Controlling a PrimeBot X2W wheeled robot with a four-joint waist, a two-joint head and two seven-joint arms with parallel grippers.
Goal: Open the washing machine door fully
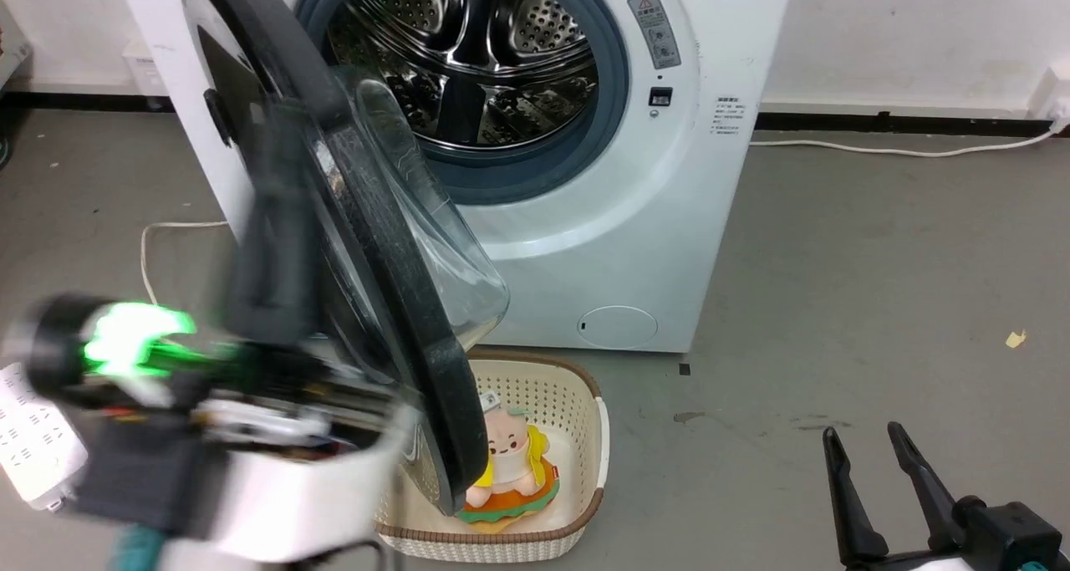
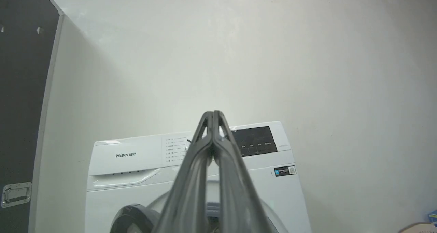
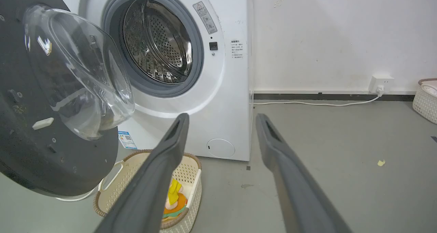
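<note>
Washing machine door (image 1: 368, 228) roughly half open, edge-on at left-centre of the head frame, glass bulge facing the drum (image 1: 501, 61).
Left tool (image 2: 213, 115) pressed together on nothing, pointing up past the washing machine (image 2: 129, 164); left arm (image 1: 251, 471) is a blur at lower left, by the door's outer face (contact: can't tell). Right tool (image 1: 861, 430) spread, empty, lower right. Looks mid-swing; next move likely needs a firm purchase on the rim to carry it further toward frame left, clear of the basket (image 1: 552, 395) underneath.
</note>
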